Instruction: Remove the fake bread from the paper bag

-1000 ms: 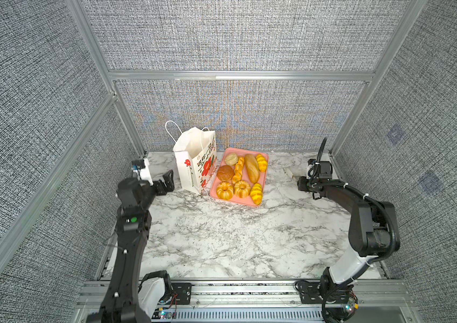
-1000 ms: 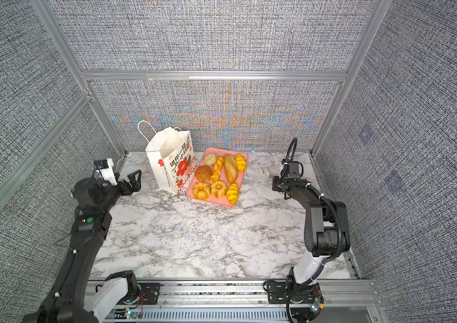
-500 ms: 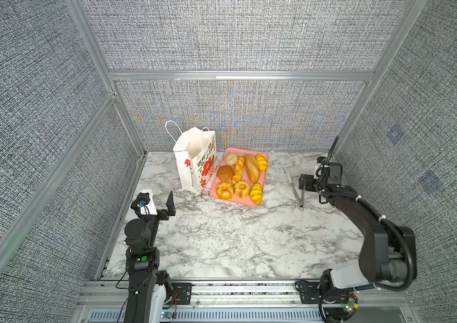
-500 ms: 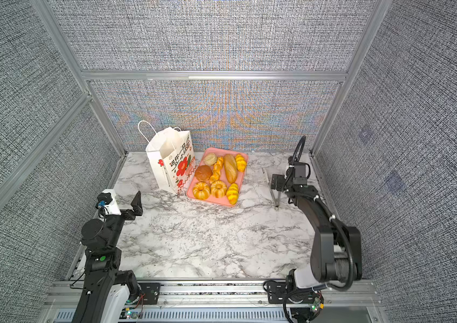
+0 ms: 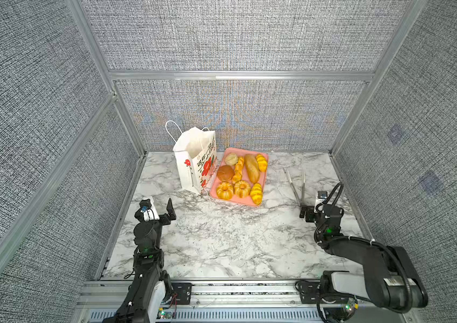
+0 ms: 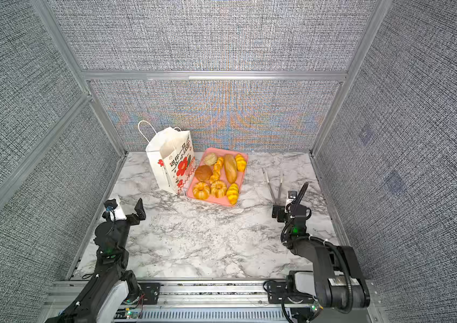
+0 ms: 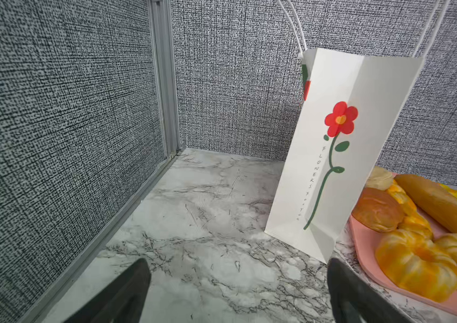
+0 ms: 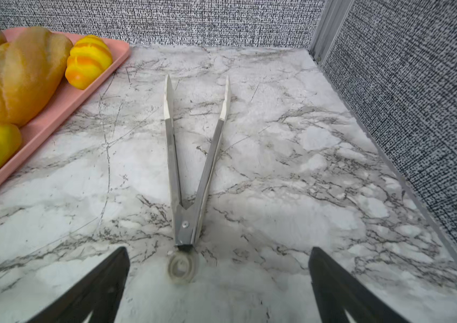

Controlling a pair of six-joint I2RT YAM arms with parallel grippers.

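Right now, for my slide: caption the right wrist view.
Open right gripper faces metal tongs on the marble, beside fake bread on a pink tray.

A pink tray (image 6: 240, 179) lies on the marble table (image 6: 207, 237) and holds the fake bread (image 6: 218, 188): round buns, a long loaf, a twisted stick, two ring cakes and ridged yellow rolls. The paper bag (image 6: 170, 162) stands upright just left of the tray, its mouth open. Metal tongs (image 6: 273, 184) lie flat to the right of the tray, apart from it, arms spread. The left gripper (image 6: 128, 209) is left of the tray and nearer the camera, well apart from it. The right gripper (image 6: 277, 213) is right of the tray, at the tongs' hinge end.
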